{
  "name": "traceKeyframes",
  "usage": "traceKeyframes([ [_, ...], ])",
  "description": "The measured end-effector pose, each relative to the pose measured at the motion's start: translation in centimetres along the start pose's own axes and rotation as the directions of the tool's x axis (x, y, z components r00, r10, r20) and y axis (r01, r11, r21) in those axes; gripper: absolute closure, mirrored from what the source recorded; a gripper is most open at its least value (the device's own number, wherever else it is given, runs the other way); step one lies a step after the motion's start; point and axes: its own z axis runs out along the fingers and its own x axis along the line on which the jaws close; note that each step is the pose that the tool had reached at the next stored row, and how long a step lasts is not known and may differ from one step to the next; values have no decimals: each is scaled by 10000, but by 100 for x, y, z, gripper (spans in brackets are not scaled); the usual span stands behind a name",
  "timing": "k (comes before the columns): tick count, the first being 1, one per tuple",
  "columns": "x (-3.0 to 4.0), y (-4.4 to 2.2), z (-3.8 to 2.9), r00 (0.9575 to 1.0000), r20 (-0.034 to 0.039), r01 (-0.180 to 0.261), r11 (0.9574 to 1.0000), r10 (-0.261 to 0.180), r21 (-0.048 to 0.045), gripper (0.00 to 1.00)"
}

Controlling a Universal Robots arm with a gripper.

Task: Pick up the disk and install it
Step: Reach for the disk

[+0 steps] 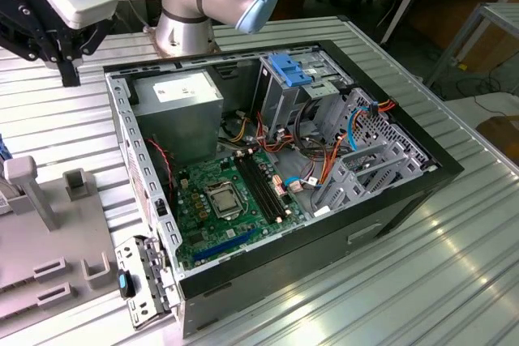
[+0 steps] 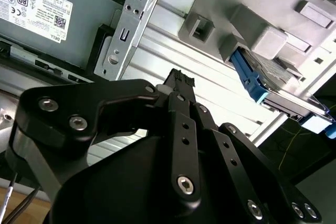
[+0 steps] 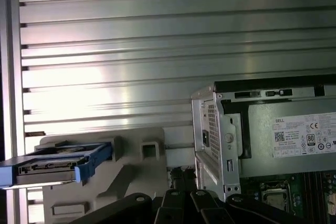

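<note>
The disk point(image 2: 278, 74), a dark-grey drive in a bright blue carrier frame, rests in a holder on the grey fixture block; the first wrist view shows the disk point(image 3: 52, 165) edge-on. My gripper point(image 1: 70, 77) hangs above the ribbed table beyond the open computer case's far left corner, in the exterior view's upper left. Its black fingers point(image 2: 181, 80) are closed together with nothing between them. In both wrist views the disk lies a short way off from the gripper point(image 3: 181, 174), not touching it.
The open computer case point(image 1: 122, 111) lies on its side with motherboard, cables and power supply point(image 1: 178, 95) exposed. A metal drive cage topped by a light-blue latch piece point(image 1: 293, 69) stands at its far side. The grey fixture point(image 1: 49, 232) occupies the table's near left.
</note>
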Motion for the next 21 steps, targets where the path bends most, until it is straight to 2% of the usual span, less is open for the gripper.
traceKeyframes([
  [2,49,4,-1,10000,0,0,10000,0,0,89],
  [3,100,6,-2,10000,0,1,10000,-1,0,89],
  [5,243,25,-5,10000,1,0,10000,0,0,89],
  [8,384,35,-8,10000,0,0,10000,0,0,89],
  [9,467,37,-9,10000,1,0,10000,0,-1,89],
  [10,518,36,-12,10000,-1,0,10000,0,0,89],
  [15,698,23,-16,10000,0,0,10000,0,0,89],
  [19,886,9,-21,10000,0,1,10000,-1,0,89],
  [21,1035,-3,-25,10000,0,12,10000,-12,-1,89],
])
